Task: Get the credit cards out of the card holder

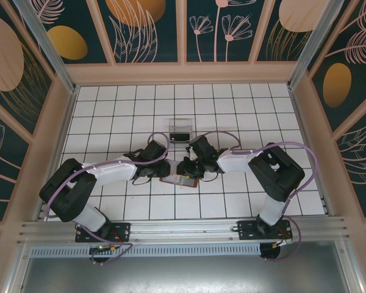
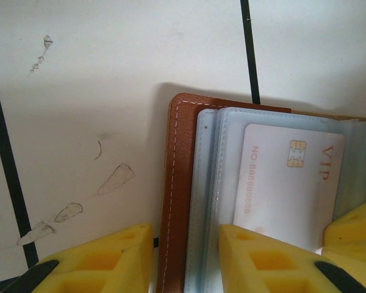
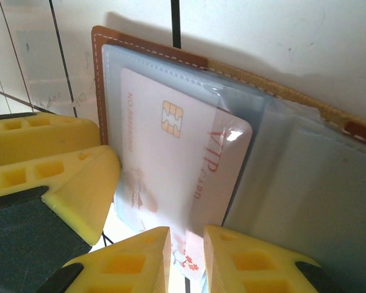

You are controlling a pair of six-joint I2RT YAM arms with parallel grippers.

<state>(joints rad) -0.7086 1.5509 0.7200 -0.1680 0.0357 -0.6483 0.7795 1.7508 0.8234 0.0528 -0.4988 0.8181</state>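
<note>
The card holder (image 1: 179,180) lies open on the tiled table between both arms. Its brown stitched cover (image 2: 180,183) and clear inner sleeves fill the lower part of the left wrist view. My left gripper (image 2: 186,235) is part open around that edge, one yellow finger outside the cover and one on the sleeves. A white credit card (image 3: 171,159) with a gold chip and red VIP print sits in a sleeve of the card holder (image 3: 96,61). Its lower end sticks out between the fingers of my right gripper (image 3: 188,235), which is part open around it. The same credit card (image 2: 287,183) shows behind the sleeve. The left fingers (image 3: 67,177) are open around the holder's left side.
A clear plastic tray (image 1: 181,129) stands about one tile behind the card holder. Raised walls (image 1: 70,104) border the white tiled table (image 1: 110,110) on the left, right and back. Both arms (image 1: 110,171) reach in from the near corners and meet at the centre.
</note>
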